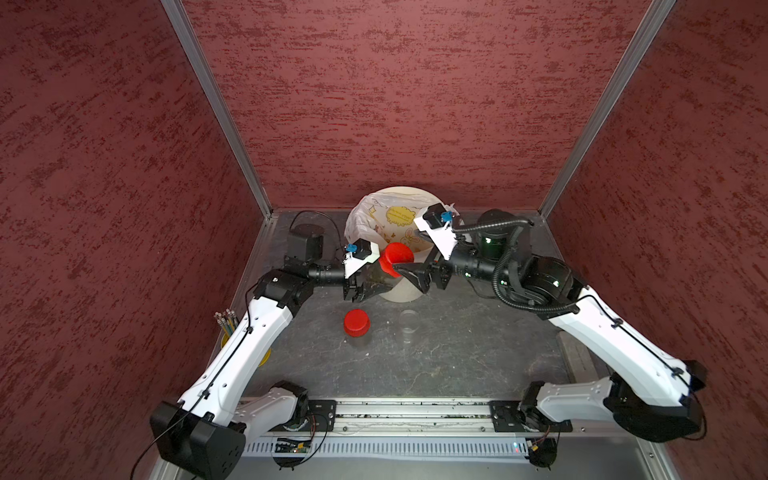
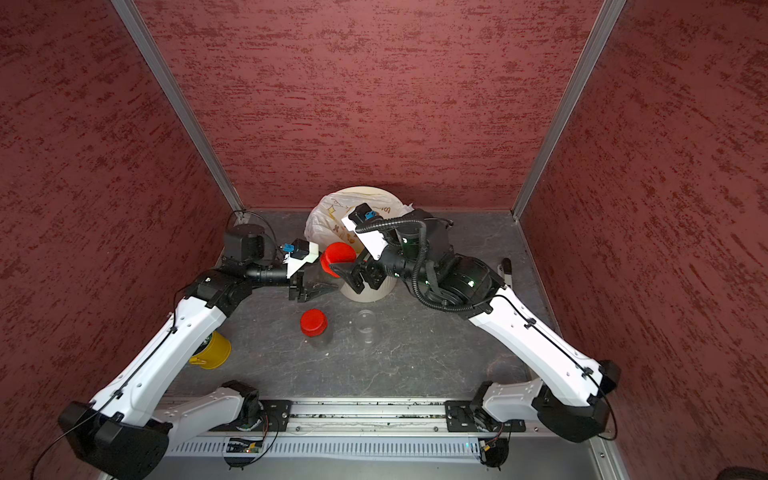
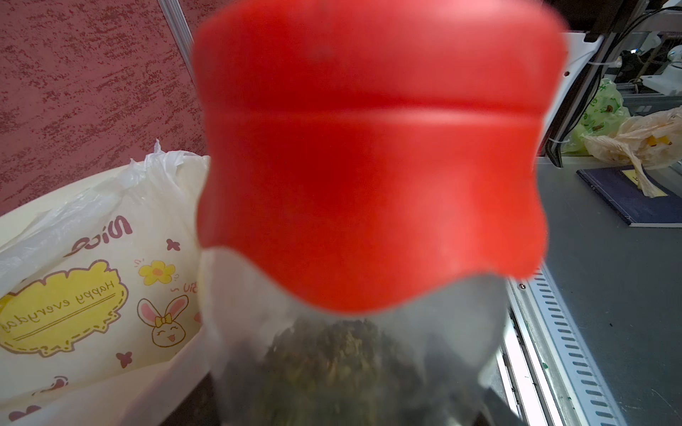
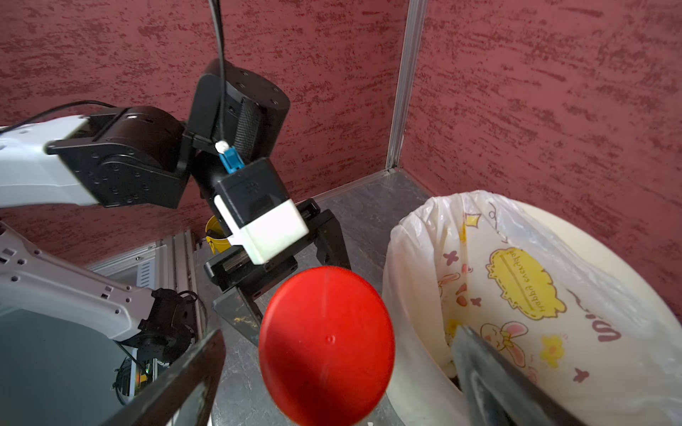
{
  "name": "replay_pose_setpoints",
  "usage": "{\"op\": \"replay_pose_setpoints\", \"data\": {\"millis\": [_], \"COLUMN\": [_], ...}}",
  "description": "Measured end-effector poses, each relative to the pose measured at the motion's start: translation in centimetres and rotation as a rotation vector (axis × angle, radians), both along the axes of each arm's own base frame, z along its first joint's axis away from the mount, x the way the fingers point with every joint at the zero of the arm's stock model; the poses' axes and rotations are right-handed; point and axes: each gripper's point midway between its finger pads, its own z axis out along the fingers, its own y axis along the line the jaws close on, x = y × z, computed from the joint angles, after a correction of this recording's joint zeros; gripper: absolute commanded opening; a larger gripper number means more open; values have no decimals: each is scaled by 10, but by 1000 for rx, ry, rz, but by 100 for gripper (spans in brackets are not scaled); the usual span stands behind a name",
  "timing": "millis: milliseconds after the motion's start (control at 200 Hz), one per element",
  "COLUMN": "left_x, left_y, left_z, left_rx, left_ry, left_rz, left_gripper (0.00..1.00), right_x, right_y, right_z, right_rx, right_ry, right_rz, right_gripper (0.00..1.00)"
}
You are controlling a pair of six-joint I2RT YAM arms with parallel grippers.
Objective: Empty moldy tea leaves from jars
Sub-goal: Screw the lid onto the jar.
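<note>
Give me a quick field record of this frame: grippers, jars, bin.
left gripper: shut on held jar, tilted, beside the bin
cap: on the held jar
right gripper: open, jaws either side of the cap, gaps visible
leaves: inside the held jar
capped jar: upright on table
open jar: upright on table, no cap, looks empty
bin: bag-lined, at the back

The table's [image 1: 457, 357] front lies open, but a capped jar [image 1: 356, 323], a lidless jar [image 1: 408, 326], the bin [image 1: 401, 294] and the held jar [image 1: 392, 253] crowd the middle.
</note>
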Motion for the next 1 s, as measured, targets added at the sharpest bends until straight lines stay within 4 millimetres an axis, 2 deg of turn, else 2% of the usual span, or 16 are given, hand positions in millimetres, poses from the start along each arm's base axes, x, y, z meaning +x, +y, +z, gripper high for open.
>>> {"op": "replay_pose_setpoints", "data": {"millis": [125, 270, 786, 1002], "left_x": [1, 1, 1, 1], "left_y": [0, 0, 1, 1], "left_z": [0, 0, -1, 0], "left_rx": [1, 0, 2, 2], "left_ry": [1, 1, 2, 0], "left_rz": [3, 2, 7, 5], "left_gripper": [62, 62, 62, 62], "right_x": [7, 6, 2, 1], "right_y": [7, 10, 15, 16], "right_z": [-19, -22, -25, -25], "right_rx": [-27, -27, -30, -57], "right_ry": [59, 82, 94, 47], "right_rz": [-40, -60, -36, -8], "right_gripper": [95, 92, 56, 49]}}
